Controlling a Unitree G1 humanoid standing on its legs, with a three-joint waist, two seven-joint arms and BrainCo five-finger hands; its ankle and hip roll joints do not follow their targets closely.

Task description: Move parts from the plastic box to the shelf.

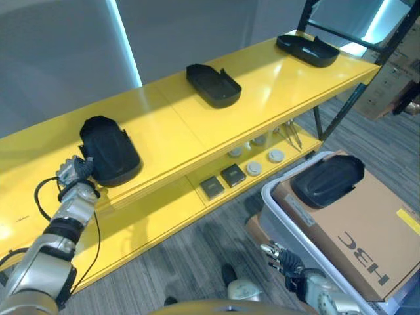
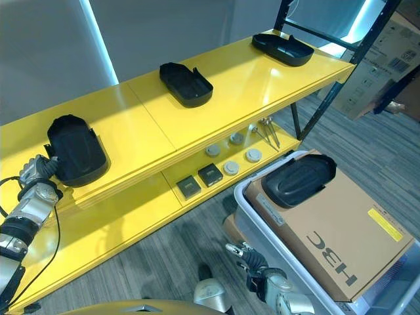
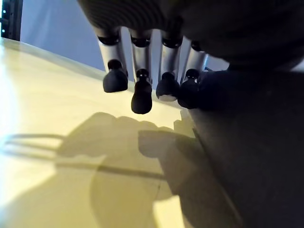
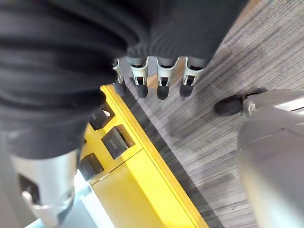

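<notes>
Three black moulded parts lie on the yellow top shelf [image 1: 164, 125]: one at the left [image 1: 108, 149], one in the middle [image 1: 213, 84], one at the far right [image 1: 307, 49]. A fourth black part [image 1: 327, 180] rests on a cardboard box [image 1: 354, 236] inside the grey plastic box [image 1: 274, 200]. My left hand [image 1: 73, 172] is closed at the left part's near edge; its fingers [image 3: 142, 95] are against the part [image 3: 256, 142]. Low down, by the plastic box's near corner, my right hand [image 1: 283, 257] is open, its fingers [image 4: 161, 80] straight above the floor.
The lower yellow shelf [image 1: 164, 216] carries small black square blocks [image 1: 233, 174], grey round discs [image 1: 275, 156] and thin metal tools [image 1: 292, 134]. A dark metal rack frame [image 1: 341, 105] stands at the shelf's right end, with cardboard boxes [image 1: 394, 72] behind it.
</notes>
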